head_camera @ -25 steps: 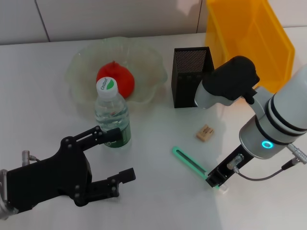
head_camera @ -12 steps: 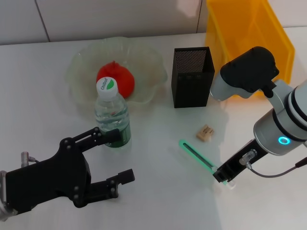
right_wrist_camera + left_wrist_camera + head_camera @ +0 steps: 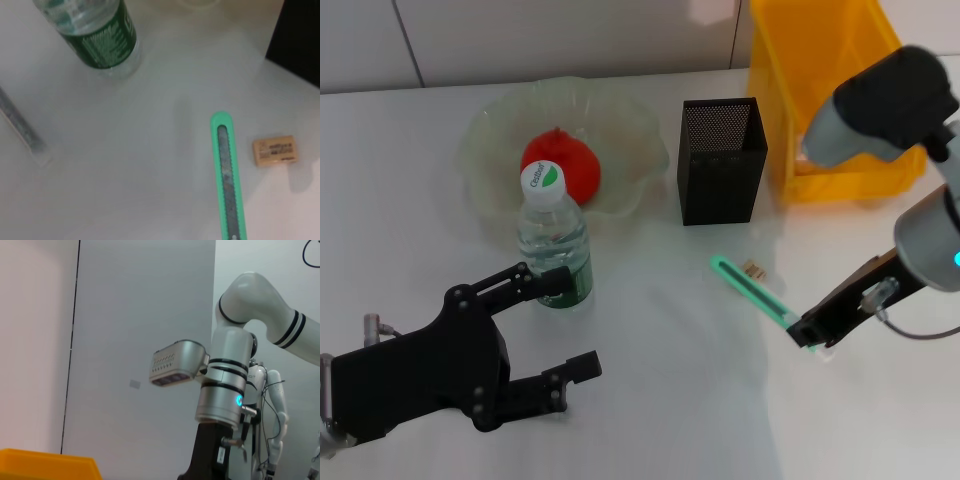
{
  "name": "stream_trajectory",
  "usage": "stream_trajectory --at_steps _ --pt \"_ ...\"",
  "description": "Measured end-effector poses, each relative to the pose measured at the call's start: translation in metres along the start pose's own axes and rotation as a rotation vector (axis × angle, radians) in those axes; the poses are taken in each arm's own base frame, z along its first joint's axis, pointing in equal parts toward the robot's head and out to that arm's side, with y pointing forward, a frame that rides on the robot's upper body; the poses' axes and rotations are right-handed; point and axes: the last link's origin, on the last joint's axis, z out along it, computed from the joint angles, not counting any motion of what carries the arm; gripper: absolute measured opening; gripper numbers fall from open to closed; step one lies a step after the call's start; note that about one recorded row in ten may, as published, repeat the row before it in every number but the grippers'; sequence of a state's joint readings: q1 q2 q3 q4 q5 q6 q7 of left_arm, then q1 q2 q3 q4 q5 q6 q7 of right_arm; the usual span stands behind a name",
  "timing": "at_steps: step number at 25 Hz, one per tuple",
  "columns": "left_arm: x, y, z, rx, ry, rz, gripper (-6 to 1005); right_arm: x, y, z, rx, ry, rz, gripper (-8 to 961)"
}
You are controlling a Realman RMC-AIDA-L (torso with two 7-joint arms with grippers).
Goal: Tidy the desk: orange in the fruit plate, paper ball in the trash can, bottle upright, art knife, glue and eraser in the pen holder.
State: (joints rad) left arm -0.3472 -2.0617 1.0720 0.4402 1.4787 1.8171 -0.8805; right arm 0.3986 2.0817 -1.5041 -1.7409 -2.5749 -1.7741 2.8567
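Note:
My right gripper (image 3: 811, 338) is shut on one end of the green art knife (image 3: 750, 290), which hangs tilted above the table right of centre. In the right wrist view the art knife (image 3: 227, 180) points up, to the right of the bottle (image 3: 95, 32), with the tan eraser (image 3: 275, 150) lying beside it. From the head, the eraser (image 3: 754, 268) shows partly behind the blade. The black mesh pen holder (image 3: 720, 165) stands behind them. The bottle (image 3: 553, 245) is upright, and the orange (image 3: 565, 165) lies in the fruit plate (image 3: 485, 150). My left gripper (image 3: 560, 328) is open at the front left, close to the bottle. Glue and paper ball are out of view.
A yellow bin (image 3: 840, 100) stands at the back right, behind my right arm; its corner (image 3: 45, 465) also shows in the left wrist view. White tabletop lies between the two grippers.
My right arm has carried the art knife to the right and farther back, so the blade now overlaps the eraser in the head view. The left arm has stayed put.

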Motion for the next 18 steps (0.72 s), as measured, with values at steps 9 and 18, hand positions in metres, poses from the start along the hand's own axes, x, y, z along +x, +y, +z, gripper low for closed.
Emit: stream_trajectory --at_steps 9,18 --pt "0.003 -0.003 0.003 -0.009 0.002 0.013 772 -0.004 -0.015 -0.063 0.256 -0.043 -0.185 168" --pt "0.003 -0.003 0.006 -0.015 0.005 0.013 770 -0.021 -0.019 -0.086 0.409 -0.076 -0.28 168"
